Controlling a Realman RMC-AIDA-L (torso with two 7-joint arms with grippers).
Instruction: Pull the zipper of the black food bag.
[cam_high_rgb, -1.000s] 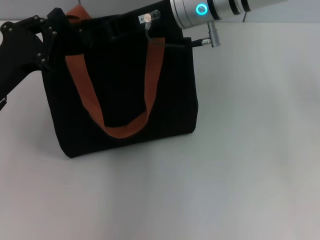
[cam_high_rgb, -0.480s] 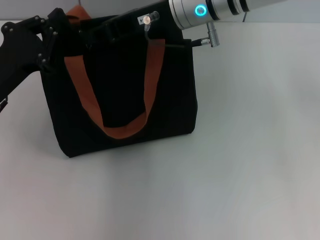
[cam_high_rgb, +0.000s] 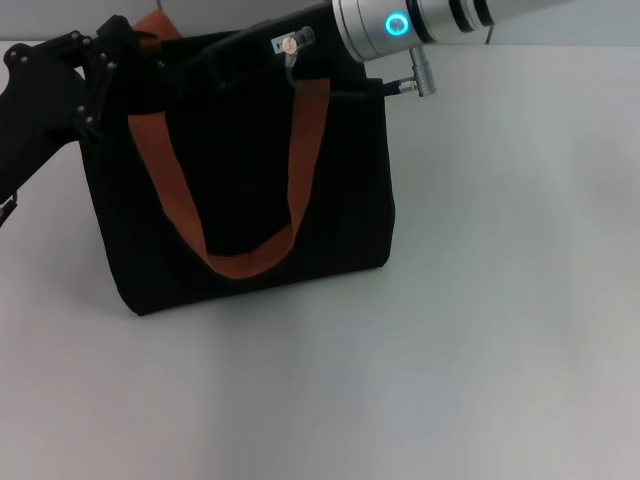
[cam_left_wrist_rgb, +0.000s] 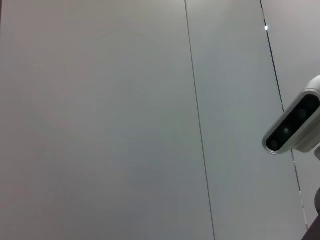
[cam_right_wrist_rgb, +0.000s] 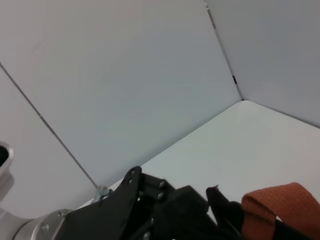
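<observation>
The black food bag (cam_high_rgb: 250, 180) stands upright on the white table, its orange-brown handle (cam_high_rgb: 165, 170) hanging down its front. My left gripper (cam_high_rgb: 118, 60) is at the bag's top left corner and is shut on the fabric there. My right gripper (cam_high_rgb: 225, 58) reaches in from the right and lies along the bag's top edge, dark against the black fabric. The zipper is hidden under it. The right wrist view shows the left gripper (cam_right_wrist_rgb: 165, 205) beside an orange-brown handle (cam_right_wrist_rgb: 277, 210). The left wrist view shows no bag.
The white table (cam_high_rgb: 480, 300) stretches in front of the bag and to its right. My right arm's silver forearm (cam_high_rgb: 398, 22) crosses above the bag's top right corner. The left wrist view shows a grey wall and my right arm's wrist camera (cam_left_wrist_rgb: 295, 125).
My right arm and gripper have barely moved along the bag's top edge. The left gripper and the bag have stayed put.
</observation>
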